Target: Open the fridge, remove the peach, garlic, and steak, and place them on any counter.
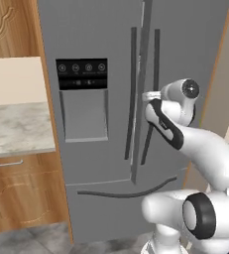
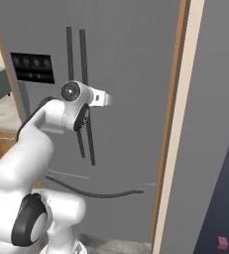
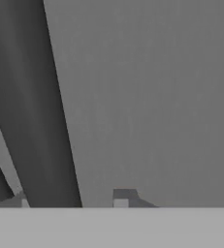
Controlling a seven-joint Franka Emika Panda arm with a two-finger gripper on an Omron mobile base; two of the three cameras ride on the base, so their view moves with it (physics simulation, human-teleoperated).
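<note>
Fridge (image 1: 96, 158) doors look heavy and stiff, so I'd grab the right door's rigid bar handle (image 1: 153, 94) mid-height; can't tell whether the gripper (image 3: 72, 201) is clenched.

A kitchen: tall grey fridge (image 1: 101, 89), marble counter (image 1: 17, 130), wood cabinets (image 1: 22, 193)

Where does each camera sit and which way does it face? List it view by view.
Left base view: behind the arm on its left, facing the tall grey French-door fridge and the marble-look top over wooden cabinets; white arm rises lower right.
Right base view: behind on the right, facing the same fridge; arm rises lower left.
Hand view: on the hand, close against the grey door beside a dark vertical bar handle; the tool tips at the bottom.
Both base views share the black dispenser panel.
</note>
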